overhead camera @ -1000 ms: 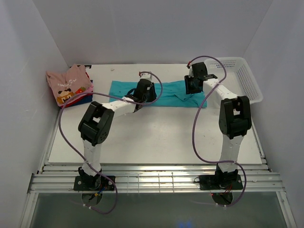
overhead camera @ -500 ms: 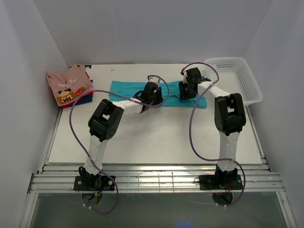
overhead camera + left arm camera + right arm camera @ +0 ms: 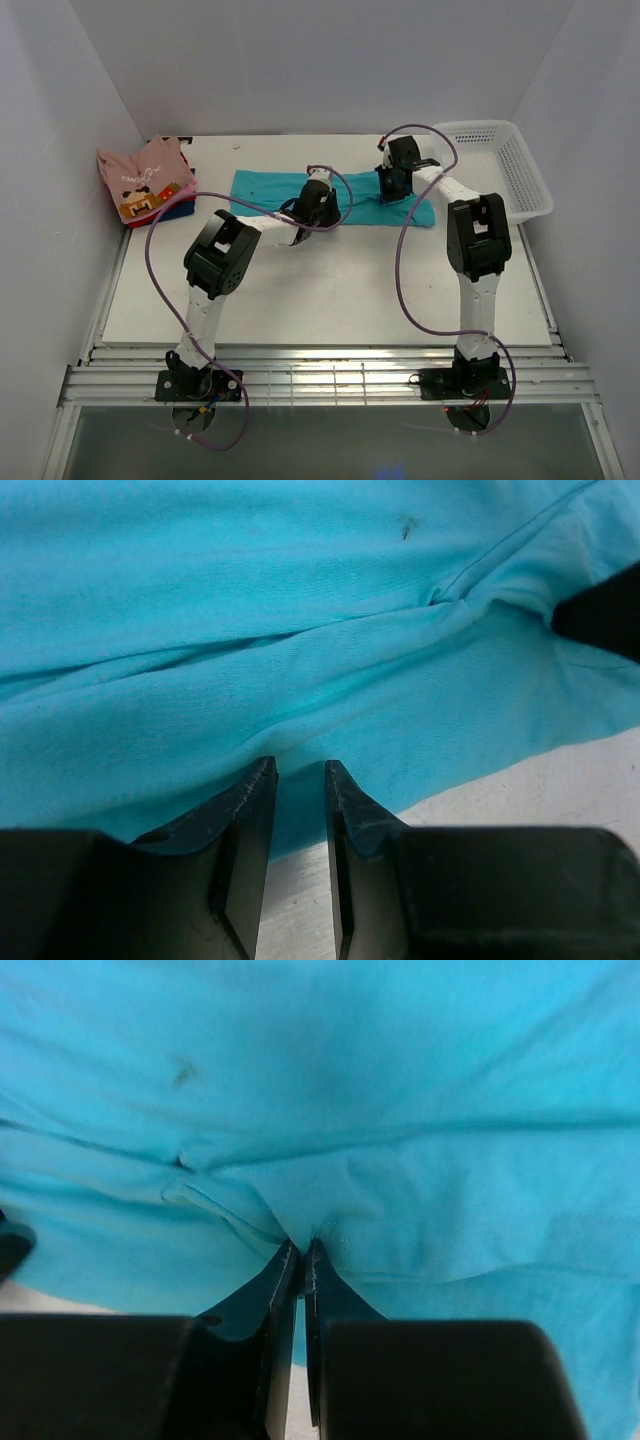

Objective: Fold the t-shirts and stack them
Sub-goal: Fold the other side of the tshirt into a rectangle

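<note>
Right claw [image 3: 302, 1245] pinches a fold in the teal t-shirt's upper layer, left claw [image 3: 300, 768] narrowly spread at the near hem, apparently readying a fold.

No legible text, brand, number or sign appears in any view. The pink t-shirt [image 3: 145, 175], lying well to the left of the left gripper [image 3: 322, 200], carries a pixel-block graphic. The small dark marks above the graphic may be lettering but are too small to read.
</note>
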`<state>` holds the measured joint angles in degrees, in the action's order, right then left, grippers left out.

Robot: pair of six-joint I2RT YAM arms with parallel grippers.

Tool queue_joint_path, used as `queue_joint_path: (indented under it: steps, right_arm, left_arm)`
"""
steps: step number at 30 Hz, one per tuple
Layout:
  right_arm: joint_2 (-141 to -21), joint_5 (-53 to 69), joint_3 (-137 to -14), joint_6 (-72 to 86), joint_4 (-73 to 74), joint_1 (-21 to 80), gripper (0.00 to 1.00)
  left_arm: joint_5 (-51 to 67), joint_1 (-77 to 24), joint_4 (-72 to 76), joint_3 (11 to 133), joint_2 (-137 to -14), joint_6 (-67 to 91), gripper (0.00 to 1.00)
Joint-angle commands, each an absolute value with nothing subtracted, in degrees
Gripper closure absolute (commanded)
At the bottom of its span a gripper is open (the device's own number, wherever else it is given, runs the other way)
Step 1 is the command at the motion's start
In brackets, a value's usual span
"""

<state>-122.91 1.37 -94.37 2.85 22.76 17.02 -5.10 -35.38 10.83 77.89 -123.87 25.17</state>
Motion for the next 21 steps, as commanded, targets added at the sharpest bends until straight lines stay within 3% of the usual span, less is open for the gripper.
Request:
queue_joint_path:
  steps: [1,9,11,13,14,21]
  right_arm:
    - [-123.9,-1.0,-101.7,3.2,22.0,17.4,0.91]
    - [-130.7,-6.9,-110.8,1.4,17.9,17.4,0.87]
    - [-131.1,-7.4,-109.3,0.8,12.3,17.4,0.78]
    - [-132.0,-7.2,-109.5,0.2,10.4,17.4,0.57]
    - [-132.5,-7.3,-109.9,-0.5,9.0,17.4,0.53]
    - [-129.1,-13.4,-105.1,-3.4,5.0,17.4,0.49]
  left_arm:
    - [-4.6,-35.5,8.6,75.2,-121.6,26.2,0.63]
    - [-4.4,-35.5,8.6,74.3,-121.9,26.2,0.65]
    - [-4.3,-35.5,8.6,74.0,-122.1,26.3,0.65]
    - [-4.1,-35.5,8.6,73.8,-122.2,26.3,0.65]
    - [-4.0,-35.5,8.6,73.7,-122.1,26.3,0.65]
    - [-4.0,-35.5,8.6,72.2,-121.0,26.5,0.66]
